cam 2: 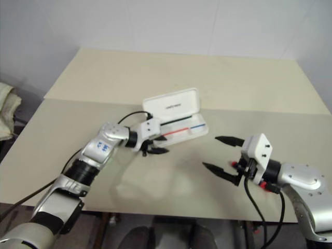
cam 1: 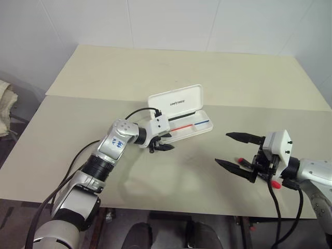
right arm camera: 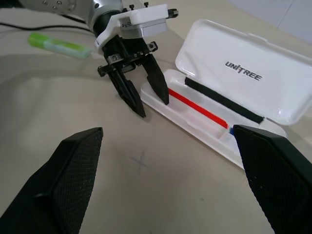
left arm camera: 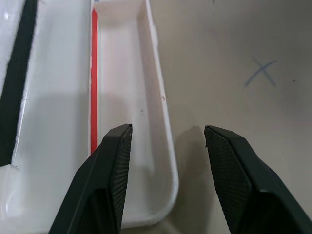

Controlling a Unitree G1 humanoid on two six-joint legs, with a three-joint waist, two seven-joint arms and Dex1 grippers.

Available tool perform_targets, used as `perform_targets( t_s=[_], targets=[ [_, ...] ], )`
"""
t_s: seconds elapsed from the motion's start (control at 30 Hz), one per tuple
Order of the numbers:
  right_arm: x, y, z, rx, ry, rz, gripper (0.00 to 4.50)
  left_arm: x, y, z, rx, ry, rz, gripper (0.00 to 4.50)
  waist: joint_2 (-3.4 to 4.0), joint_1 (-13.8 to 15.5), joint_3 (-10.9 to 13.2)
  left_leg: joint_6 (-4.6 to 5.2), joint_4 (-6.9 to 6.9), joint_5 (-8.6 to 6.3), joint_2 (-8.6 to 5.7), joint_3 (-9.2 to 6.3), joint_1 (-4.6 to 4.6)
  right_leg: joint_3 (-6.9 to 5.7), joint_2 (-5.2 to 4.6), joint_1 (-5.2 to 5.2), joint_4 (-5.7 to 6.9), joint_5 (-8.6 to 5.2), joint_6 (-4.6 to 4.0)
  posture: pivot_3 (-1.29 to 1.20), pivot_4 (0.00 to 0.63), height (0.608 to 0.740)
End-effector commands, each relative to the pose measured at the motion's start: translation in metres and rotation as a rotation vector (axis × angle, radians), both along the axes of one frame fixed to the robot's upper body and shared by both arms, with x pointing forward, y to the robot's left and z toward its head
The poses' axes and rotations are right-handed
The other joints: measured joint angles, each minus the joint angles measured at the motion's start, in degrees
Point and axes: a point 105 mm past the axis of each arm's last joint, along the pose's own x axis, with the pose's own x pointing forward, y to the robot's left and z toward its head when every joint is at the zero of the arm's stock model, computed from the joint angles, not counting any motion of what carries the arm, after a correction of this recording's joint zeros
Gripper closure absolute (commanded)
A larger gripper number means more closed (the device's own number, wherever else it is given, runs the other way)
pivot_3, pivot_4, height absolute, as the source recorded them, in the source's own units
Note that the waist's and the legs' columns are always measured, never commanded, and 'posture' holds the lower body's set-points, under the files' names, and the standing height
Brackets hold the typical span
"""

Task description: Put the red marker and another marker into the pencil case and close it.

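Note:
The white pencil case lies open mid-table, its "UNITREE" lid raised and red and blue stripes inside the tray. My left gripper is open at the tray's left end. One finger is over the inside and the other finger is over the table, with the front wall between them untouched. The light green highlighter lies on the table beyond my left arm. My right gripper stands wide open and empty at the front right. The red marker shows as red ends from under that gripper's body, the rest hidden.
A faint blue X is drawn on the beige tabletop in front of the case. A seam crosses the table behind the case. A folded cloth sits off the table's left side.

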Motion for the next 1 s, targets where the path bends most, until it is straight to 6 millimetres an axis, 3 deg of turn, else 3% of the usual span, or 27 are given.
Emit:
perform_targets(
  t_s=[0.03,0.27,0.5,0.73,0.87,1.0],
  targets=[
    [-0.004,-0.006,0.013,-0.014,-0.042,0.011,0.00,0.000,0.005,-0.009,0.079,0.030,-0.008,2.39,0.00,-0.06,0.00,0.00,0.00,0.00,0.00,0.00,0.00,0.00,0.00,0.00,0.00,0.00,0.00,0.00,0.150,0.740],
    [-0.003,-0.006,0.021,-0.016,-0.067,0.010,0.00,-0.007,0.003,-0.017,0.123,0.046,-0.037,4.46,-0.02,-0.07,-0.03,0.00,0.00,0.00,0.00,0.02,0.03,0.00,0.00,0.00,0.01,0.00,0.00,0.00,0.150,0.740],
    [-0.001,-0.005,0.024,-0.013,-0.079,0.011,0.00,-0.011,0.000,-0.017,0.118,0.041,-0.048,4.46,-0.10,-0.04,-0.08,0.00,0.02,0.00,0.00,0.01,0.04,0.01,0.00,0.02,0.01,0.00,0.00,0.00,0.150,0.740],
    [0.001,-0.005,0.023,-0.009,-0.075,0.013,0.00,-0.025,-0.013,0.007,-0.050,0.014,-0.152,4.46,-0.10,0.16,-0.07,0.00,0.02,0.00,0.00,-0.01,0.02,0.00,0.00,0.02,0.01,0.00,0.00,0.00,0.150,0.740],
    [0.003,-0.005,0.022,-0.004,-0.070,0.012,0.00,-0.035,-0.001,0.019,-0.078,-0.040,-0.234,4.46,-0.10,0.13,-0.07,0.02,0.03,-0.02,-0.01,-0.02,-0.03,-0.03,-0.03,0.02,-0.01,0.00,0.00,0.00,0.150,0.740],
    [0.004,-0.005,0.022,0.000,-0.068,0.013,0.00,-0.042,0.013,0.016,-0.033,-0.044,-0.290,4.46,-0.10,0.11,-0.06,0.02,0.02,-0.02,-0.01,-0.02,-0.03,-0.05,-0.03,0.01,-0.02,0.00,0.00,0.00,0.150,0.740]
  ],
)
